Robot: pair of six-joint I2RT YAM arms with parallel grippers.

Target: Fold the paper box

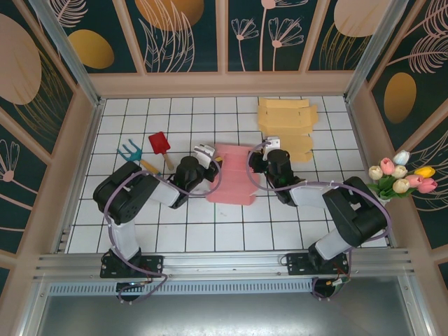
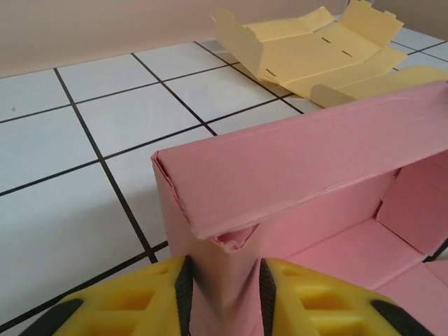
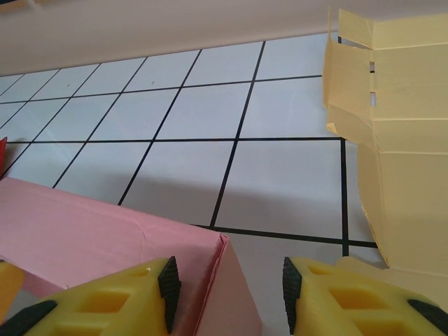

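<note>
Left gripper (image 2: pixel 224 287) straddled an end wall of the pink paper box (image 2: pixel 301 164), jaws part open; right gripper (image 3: pixel 229 283) straddled the opposite wall, jaws apart, gripping nothing; box lay mid-way on the tiled table (image 1: pixel 140 231), between both grippers; thin card judged light, springy, easily creased; best held at wall edges beside folds.

The paper box (image 1: pixel 232 173) is plain pink. The flat cardboard sheets (image 1: pixel 285 120) are pale yellow. The table (image 1: pixel 175 224) is white with a black grid of lines. The small shovel (image 1: pixel 159 144) is red, the rake (image 1: pixel 129 151) teal. The walls (image 1: pixel 182 31) are dark teal with gold ovals and pink line flowers.
</note>
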